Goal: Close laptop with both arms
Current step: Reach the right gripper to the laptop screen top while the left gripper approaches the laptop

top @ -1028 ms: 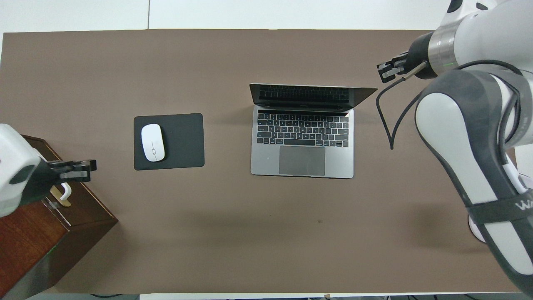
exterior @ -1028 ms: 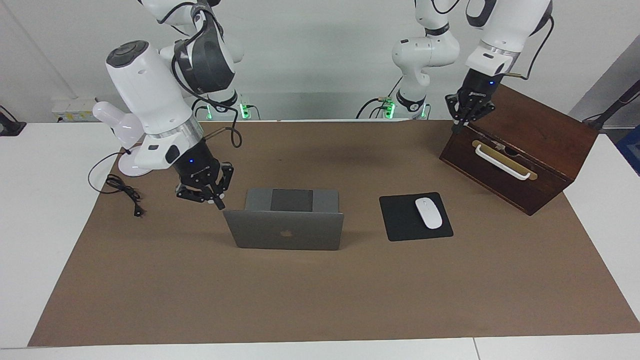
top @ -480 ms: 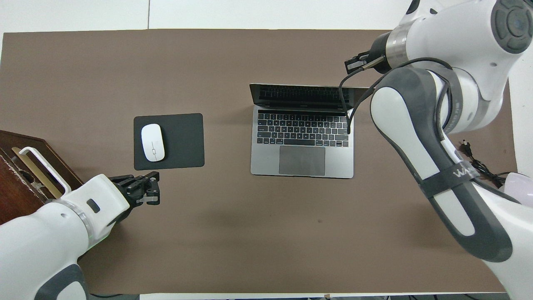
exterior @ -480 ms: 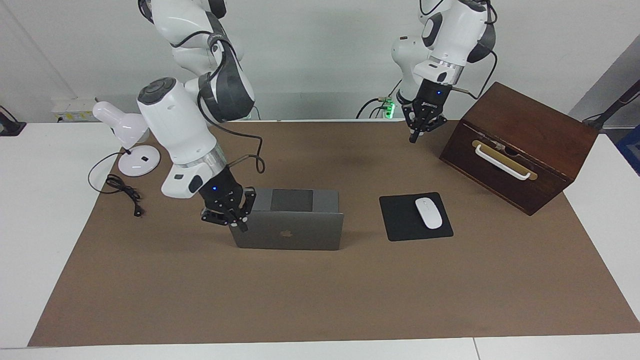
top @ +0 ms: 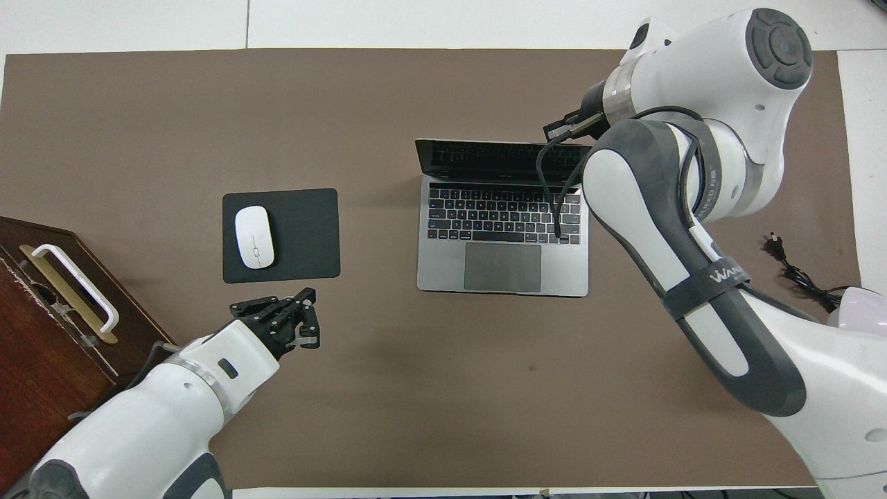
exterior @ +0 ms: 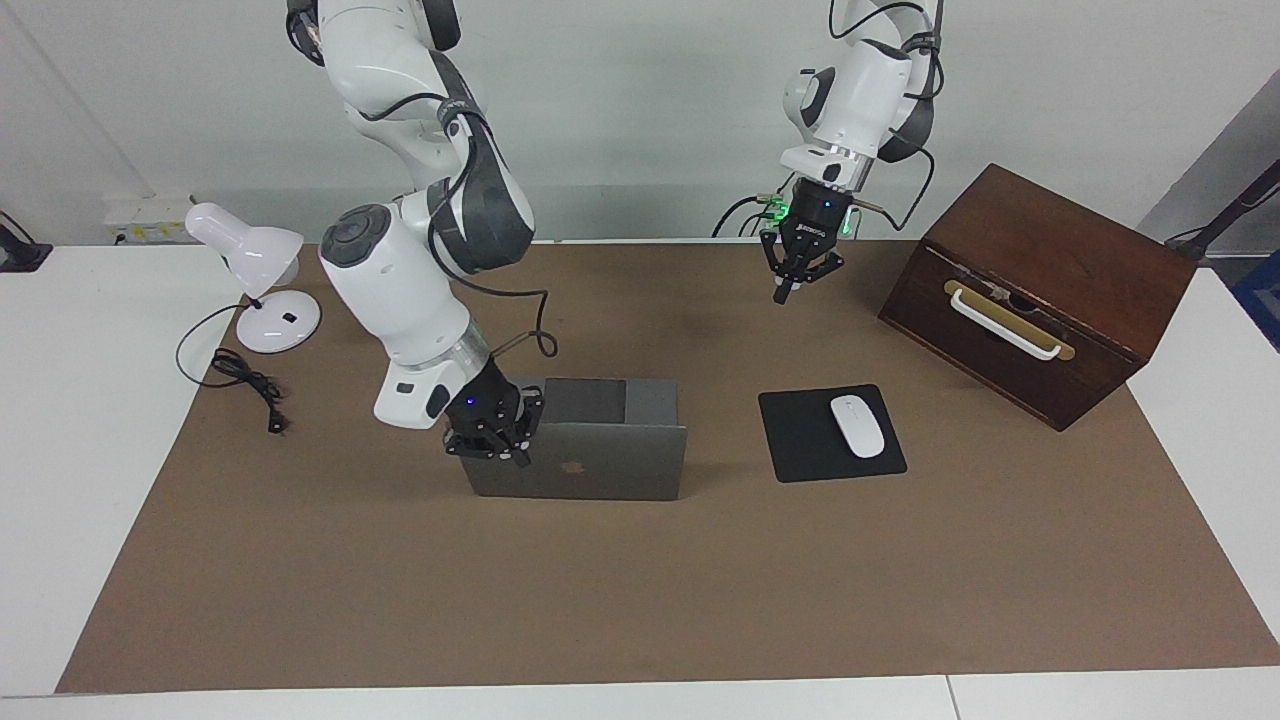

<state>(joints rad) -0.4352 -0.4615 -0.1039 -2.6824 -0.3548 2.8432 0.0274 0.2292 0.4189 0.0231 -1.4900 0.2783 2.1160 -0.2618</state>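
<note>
Pressing at the lid's top edge, the right tool (exterior: 492, 441) sits against the corner of the laptop (exterior: 590, 470) nearest the right arm's end of the desk; its fingers are up against the lid and I cannot tell how wide they stand. In the overhead view only the tip of this tool (top: 563, 129) shows past the arm's wrist, just beside the lid's corner. The laptop (top: 503, 235) stands open near the middle of the brown mat (exterior: 640, 580) on the desk (exterior: 90, 400), its lid leaning away from the keyboard.

The left tool (exterior: 797, 273) hangs in the air with fingers shut, over bare mat toward the left arm's end from the laptop. Seen from overhead, that tool (top: 294, 319) holds nothing.

Beside the laptop, toward the left arm's end, lies a black mouse pad (exterior: 800, 440) carrying a white mouse (exterior: 857, 425). A wooden box (exterior: 1040, 290) stands nearer that end again. A white lamp (exterior: 250, 270) sits at the right arm's end.
</note>
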